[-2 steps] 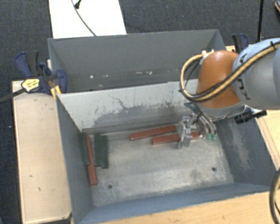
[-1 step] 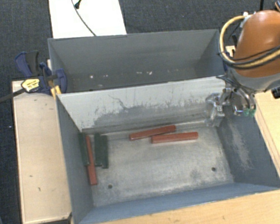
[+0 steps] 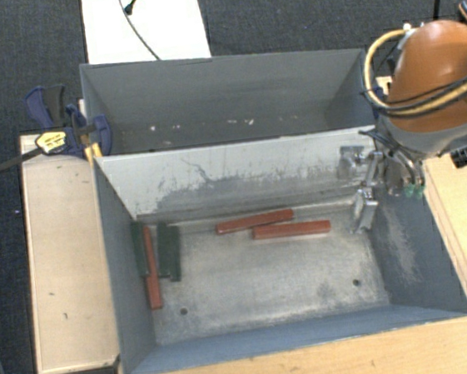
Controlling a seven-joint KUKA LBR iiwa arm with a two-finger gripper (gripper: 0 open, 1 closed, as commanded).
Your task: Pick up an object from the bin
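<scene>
- Grey metal bin (image 3: 411, 271), scuffed on the floor, holds a few loose things.
- Near its back wall a brown stick (image 3: 292, 230) lies flat, with a second brown stick (image 3: 254, 221) just behind and left of it.
- Well left of the brown stick, a red stick (image 3: 152, 275) and a dark green block (image 3: 169, 252) lie side by side.
- Orange-capped arm (image 3: 430, 76) reaches down just right of the brown stick. Its jaws hang near that stick's right end, with no thing seen in them. I cannot tell whether they are open or closed.

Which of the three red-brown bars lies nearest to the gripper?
The lower right bar of the middle pair, its end close beside the gripper; the other two bars lie further left.
</scene>
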